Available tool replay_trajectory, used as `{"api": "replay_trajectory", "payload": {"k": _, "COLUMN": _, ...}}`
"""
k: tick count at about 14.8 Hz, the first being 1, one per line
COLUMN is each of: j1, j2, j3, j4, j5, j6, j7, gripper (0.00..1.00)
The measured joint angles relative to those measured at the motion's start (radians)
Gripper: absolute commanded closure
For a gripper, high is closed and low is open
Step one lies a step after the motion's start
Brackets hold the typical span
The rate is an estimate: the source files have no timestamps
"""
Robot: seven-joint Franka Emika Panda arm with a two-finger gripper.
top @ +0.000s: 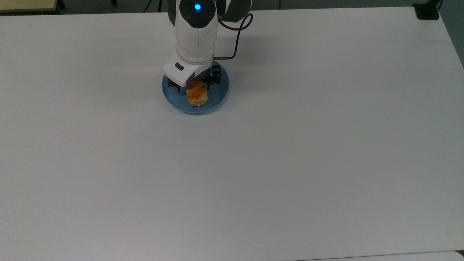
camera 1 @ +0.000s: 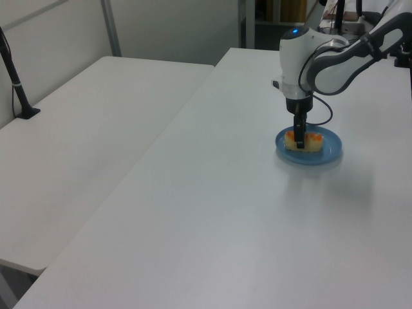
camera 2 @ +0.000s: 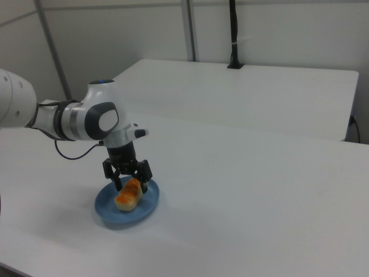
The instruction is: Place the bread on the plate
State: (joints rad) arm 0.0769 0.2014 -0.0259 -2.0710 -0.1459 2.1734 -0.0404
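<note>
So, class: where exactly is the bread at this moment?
The bread lies on the blue plate, near the top view's upper middle, between the pincer's open fingers.

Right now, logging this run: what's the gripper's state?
Gripper: open, fingers straddling the bread that lies on the blue plate.
</note>
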Motion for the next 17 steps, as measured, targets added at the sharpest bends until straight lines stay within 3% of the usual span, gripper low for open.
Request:
{"api": "replay_trajectory", "payload": {"k": 3, "j1": 0.000, "j2": -0.047, "j3": 0.000, "j4": 0.067, "j5": 0.000, "j6": -0.136, "j7": 0.012, "gripper": 0.00}}
{"api": "replay_trajectory", "payload": {"k": 9, "j1": 0.067, "j2": -0.107, "j3": 0.004, "j4": 0.313, "j5": 0.007, "j6": -0.381, "j7": 0.152, "gripper": 0.00}}
{"api": "replay_trajectory", "payload": {"k": 13, "j1": 0.072, "j2": -0.166, "j3": 0.000, "j4": 0.365, "j5": 0.070, "j6": -0.417, "j7": 0.180, "gripper": 0.00}}
{"api": "replay_trajectory", "payload": {"k": 17, "j1": 0.070, "j2": -0.217, "j3": -0.004, "j4": 0.366, "j5": 0.077, "j6": -0.494, "j7": 0.182, "gripper": 0.00}}
